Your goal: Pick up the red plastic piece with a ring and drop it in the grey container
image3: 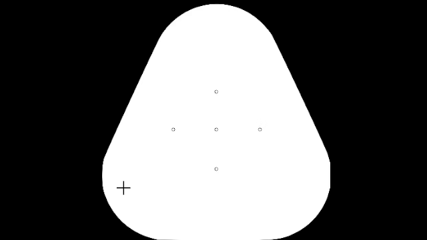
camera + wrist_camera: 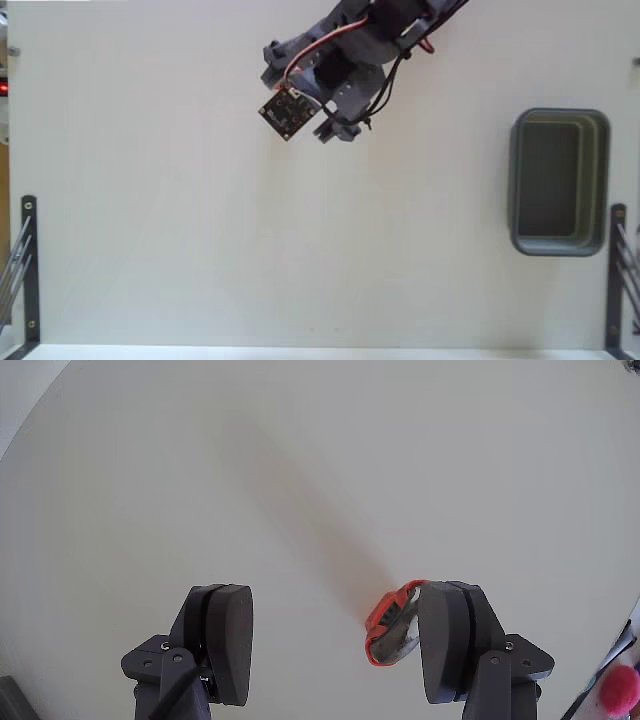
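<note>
In the wrist view my gripper (image 2: 338, 600) stands open well above the white table, its two dark fingers wide apart. The red plastic piece with a ring (image 2: 376, 624) lies on the table below them, partly hidden behind the right finger (image 2: 448, 635), far from the left finger (image 2: 228, 640). In the fixed view the arm reaches in from the top centre with the gripper (image 2: 335, 128) pointing down; there the red piece is hidden under the arm. The grey container (image 2: 513, 185) sits empty at the right side of the table, well away from the gripper.
Black metal brackets stand at the lower left (image 2: 28, 270) and lower right (image 2: 615, 275) table edges. A small red light (image 2: 4, 88) glows at the left edge. A pink object (image 2: 620, 686) shows at the wrist view's bottom right corner.
</note>
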You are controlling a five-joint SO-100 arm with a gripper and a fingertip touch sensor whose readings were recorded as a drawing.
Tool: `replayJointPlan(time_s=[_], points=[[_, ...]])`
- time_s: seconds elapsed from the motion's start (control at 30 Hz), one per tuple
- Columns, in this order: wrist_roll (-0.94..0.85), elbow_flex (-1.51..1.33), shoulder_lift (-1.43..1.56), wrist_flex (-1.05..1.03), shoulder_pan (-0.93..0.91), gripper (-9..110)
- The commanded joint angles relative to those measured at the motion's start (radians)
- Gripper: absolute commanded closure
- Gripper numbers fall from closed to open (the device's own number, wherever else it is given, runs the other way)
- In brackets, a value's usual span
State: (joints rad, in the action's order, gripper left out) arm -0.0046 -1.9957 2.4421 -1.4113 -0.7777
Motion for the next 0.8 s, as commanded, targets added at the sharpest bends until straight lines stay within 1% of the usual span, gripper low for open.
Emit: replayJointPlan(time_s=[0.0, 0.77], points=[[0.005, -0.004, 0.038, -0.019, -0.043, -9], [0.005, -0.004, 0.038, -0.019, -0.2, -9]])
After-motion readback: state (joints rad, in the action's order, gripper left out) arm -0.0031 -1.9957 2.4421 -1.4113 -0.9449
